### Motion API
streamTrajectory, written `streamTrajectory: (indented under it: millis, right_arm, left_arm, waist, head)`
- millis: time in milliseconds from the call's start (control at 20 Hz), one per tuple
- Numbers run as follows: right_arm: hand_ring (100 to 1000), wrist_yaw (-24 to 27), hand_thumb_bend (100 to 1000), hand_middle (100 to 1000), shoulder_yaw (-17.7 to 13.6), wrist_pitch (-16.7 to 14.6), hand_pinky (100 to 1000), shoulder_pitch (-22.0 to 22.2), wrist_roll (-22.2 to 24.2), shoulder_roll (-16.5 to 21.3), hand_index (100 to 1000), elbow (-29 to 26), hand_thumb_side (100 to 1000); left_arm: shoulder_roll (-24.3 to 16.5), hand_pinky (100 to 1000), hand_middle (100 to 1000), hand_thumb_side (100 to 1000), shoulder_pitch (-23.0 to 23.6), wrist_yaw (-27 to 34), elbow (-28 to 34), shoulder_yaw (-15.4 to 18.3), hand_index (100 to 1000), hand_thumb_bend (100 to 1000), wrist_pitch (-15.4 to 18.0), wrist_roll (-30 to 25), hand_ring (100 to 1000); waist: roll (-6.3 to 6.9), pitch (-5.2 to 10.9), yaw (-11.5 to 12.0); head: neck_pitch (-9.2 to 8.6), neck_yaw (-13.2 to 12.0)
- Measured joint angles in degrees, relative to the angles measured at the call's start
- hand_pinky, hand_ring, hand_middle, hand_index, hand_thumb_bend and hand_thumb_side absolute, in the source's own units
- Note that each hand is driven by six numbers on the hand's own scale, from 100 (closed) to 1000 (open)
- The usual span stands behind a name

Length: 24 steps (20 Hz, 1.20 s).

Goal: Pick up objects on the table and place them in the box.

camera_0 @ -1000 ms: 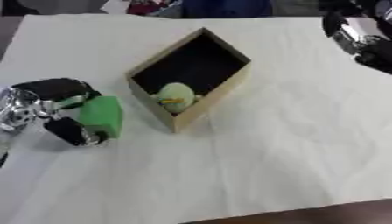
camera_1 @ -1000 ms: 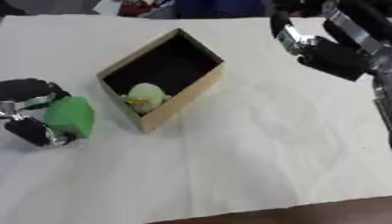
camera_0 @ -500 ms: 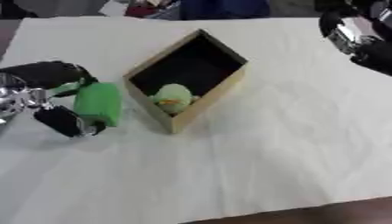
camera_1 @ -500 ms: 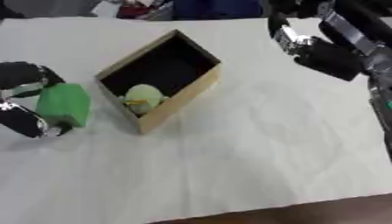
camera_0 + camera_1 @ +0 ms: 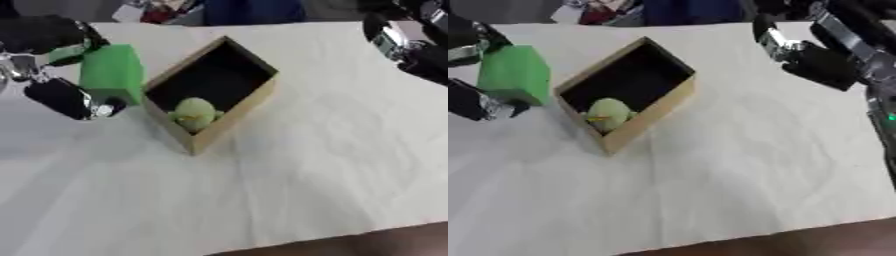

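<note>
One item was already in the box [image 5: 229, 67]: a pale yellow-green toy [image 5: 196, 113] sat in the near corner. The second, a green block [image 5: 112, 74], was in the left hand [image 5: 54, 65], held just beside the box's left wall and apparently clear of the worktop [image 5: 332, 165].

Risks, as I judged them:
- The block was outside the rim, not over the opening. Letting go there would drop it on the cloth beside the box.
- The block looked close to the left wall. Carried across too low, it could clip the rim and shove or tip the box.
- The toy took up the near corner. A block landing on it could sit proud or roll out, so the far, empty part looked safer.

The left hand's fingers were curled round the block, dark fingers over its top and lower left, clamped on it from the side. How much of the block's far face was gripped I couldn't see.

The right hand [image 5: 811, 50] hung at the upper right, well away from the box, touching nothing. Its fingers were apart.
</note>
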<state>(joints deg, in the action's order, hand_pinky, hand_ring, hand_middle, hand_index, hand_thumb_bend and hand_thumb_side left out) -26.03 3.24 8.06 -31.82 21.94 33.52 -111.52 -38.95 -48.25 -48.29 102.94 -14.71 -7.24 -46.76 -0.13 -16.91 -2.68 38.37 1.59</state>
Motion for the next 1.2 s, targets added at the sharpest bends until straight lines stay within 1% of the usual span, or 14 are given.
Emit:
streamTrajectory:
  millis: [100, 250, 350, 600, 850, 950, 1050, 1100, 1150, 1200]
  right_arm:
    - [869, 0.0, 103, 800, 0.01, 0.0, 876, -0.14, 0.0, -0.01, 898, 0.0, 924]
    - [869, 0.0, 104, 800, 0.22, -0.04, 876, -0.53, 0.04, -0.2, 899, 0.01, 926]
    - [869, 0.0, 105, 799, 0.34, -0.07, 876, -0.81, 0.09, -0.47, 899, 0.01, 927]
    - [869, 0.0, 104, 799, 0.36, 0.01, 878, -1.01, 0.22, -0.6, 902, 0.01, 932]
    - [869, 0.0, 102, 798, 0.37, 0.04, 879, -1.48, 0.26, -0.94, 902, 0.01, 934]
    - [869, 0.0, 101, 798, 0.37, 0.05, 879, -1.51, 0.26, -0.98, 902, 0.01, 933]
    - [869, 0.0, 101, 798, 0.37, 0.05, 880, -1.69, 0.27, -1.01, 902, 0.01, 933]
    - [869, 0.0, 102, 798, 0.37, 0.06, 880, -1.82, 0.27, -1.03, 902, 0.0, 933]
    - [869, 0.0, 101, 798, 0.37, 0.07, 880, -1.95, 0.29, -1.12, 902, 0.0, 933]
    - [869, 0.0, 100, 797, 0.37, 0.11, 881, -1.97, 0.32, -1.23, 903, 0.0, 934]
  left_arm:
    - [1.45, 615, 620, 562, -1.88, 0.05, -0.96, 0.12, 798, 150, -0.57, 0.81, 733]
    - [3.8, 593, 628, 598, -4.22, 0.19, -2.81, 0.11, 803, 217, -1.23, 2.87, 724]
    - [5.46, 583, 627, 604, -5.49, 0.5, -4.33, -0.02, 803, 232, -1.46, 4.68, 718]
    - [8.42, 573, 633, 620, -6.83, 1.81, -7.99, -1.49, 805, 254, -1.25, 9.02, 717]
    - [10.63, 569, 656, 633, -7.97, 2.47, -10.94, -2.95, 819, 286, -0.61, 11.66, 725]
    - [11.47, 572, 692, 654, -8.27, 2.94, -12.25, -3.42, 835, 349, -0.18, 12.6, 741]
    - [12.34, 583, 699, 675, -8.3, 3.59, -13.82, -3.85, 840, 396, 0.46, 13.52, 749]
    - [12.73, 589, 705, 699, -8.3, 3.98, -14.68, -4.13, 844, 471, 0.83, 13.88, 755]
    - [12.98, 591, 707, 705, -8.3, 4.33, -15.5, -4.42, 846, 485, 1.2, 14.1, 757]
    - [13.24, 600, 724, 735, -8.3, 4.52, -16.3, -4.67, 857, 552, 1.61, 14.16, 768]
  waist:
    - [-0.01, 0.0, -0.19]
    - [-0.04, -0.02, -0.57]
    - [-0.05, -0.19, -0.87]
    - [0.04, -0.88, -1.27]
    - [0.3, -1.2, -1.62]
    - [0.32, -1.31, -1.75]
    - [0.33, -1.41, -1.93]
    - [0.34, -1.43, -1.97]
    - [0.34, -1.44, -2.0]
    - [0.34, -1.45, -2.02]
  head:
    - [0.15, -0.11]
    - [0.19, -0.76]
    - [0.19, -1.53]
    - [0.1, -2.98]
    - [-0.2, -3.55]
    - [-0.23, -3.58]
    - [-0.4, -3.61]
    - [-0.44, -3.62]
    - [-0.48, -3.64]
    - [-0.6, -3.65]
